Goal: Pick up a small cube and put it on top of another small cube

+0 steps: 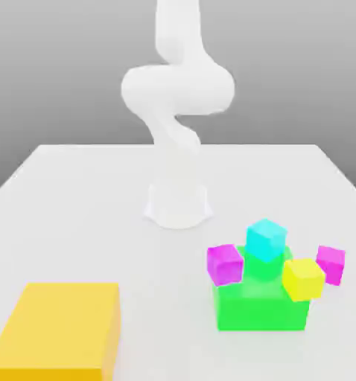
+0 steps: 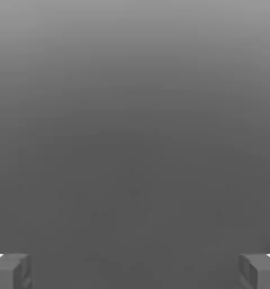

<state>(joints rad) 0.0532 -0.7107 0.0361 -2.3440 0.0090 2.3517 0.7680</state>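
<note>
On and beside the green block (image 1: 260, 303), four small cubes (image 1: 225, 263), fingers (image 2: 10, 271) spread wide

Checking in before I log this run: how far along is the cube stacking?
No small cube is stacked on another yet. The two magenta cubes sit apart, one on the green block's left edge, the other to its right. The gripper is open and holds nothing. Picking, carrying and placing all remain.

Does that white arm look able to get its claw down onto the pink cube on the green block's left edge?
Probably yes: the pink cube has nothing above it, though it crowds the cyan cube.
</note>
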